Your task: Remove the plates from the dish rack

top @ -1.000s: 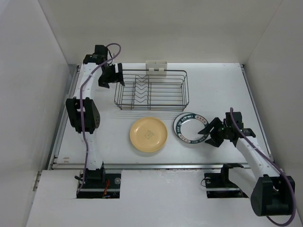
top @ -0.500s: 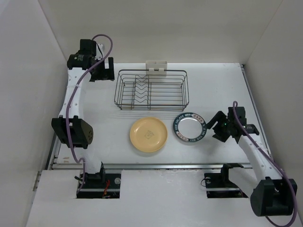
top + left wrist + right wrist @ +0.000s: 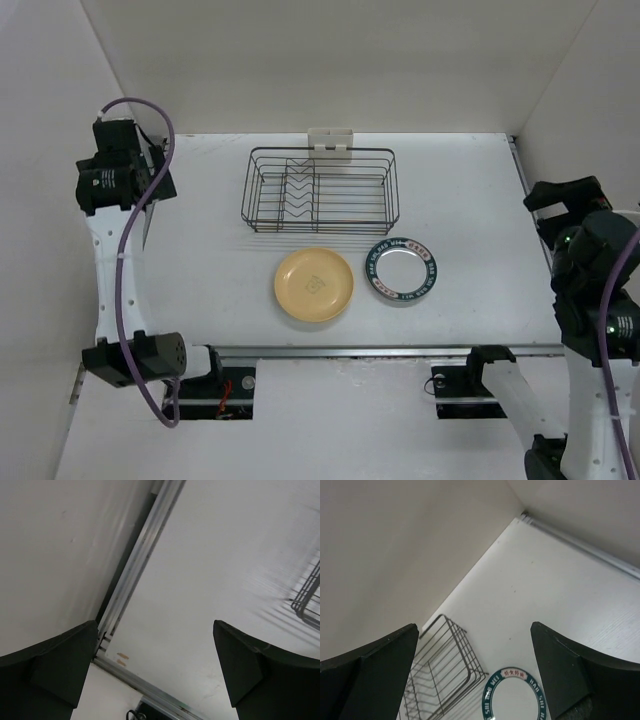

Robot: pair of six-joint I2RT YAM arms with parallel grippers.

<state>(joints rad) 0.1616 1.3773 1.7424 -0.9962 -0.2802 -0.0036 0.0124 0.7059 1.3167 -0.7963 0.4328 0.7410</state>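
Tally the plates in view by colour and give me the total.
Yellow-orange plate: 1
White plate with dark patterned rim: 1
Total: 2 plates, both lying outside the dish rack, which holds none.

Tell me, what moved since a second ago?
Both arms pulled back. The left gripper went away from the left end of the dish rack and swung out toward the left wall. The right gripper backed off from the dark-rimmed plate, rising toward the right edge. Both are open and hold nothing. The dish rack and the yellow plate stayed where they were; the dark-rimmed plate shifted slightly left and settled flat.
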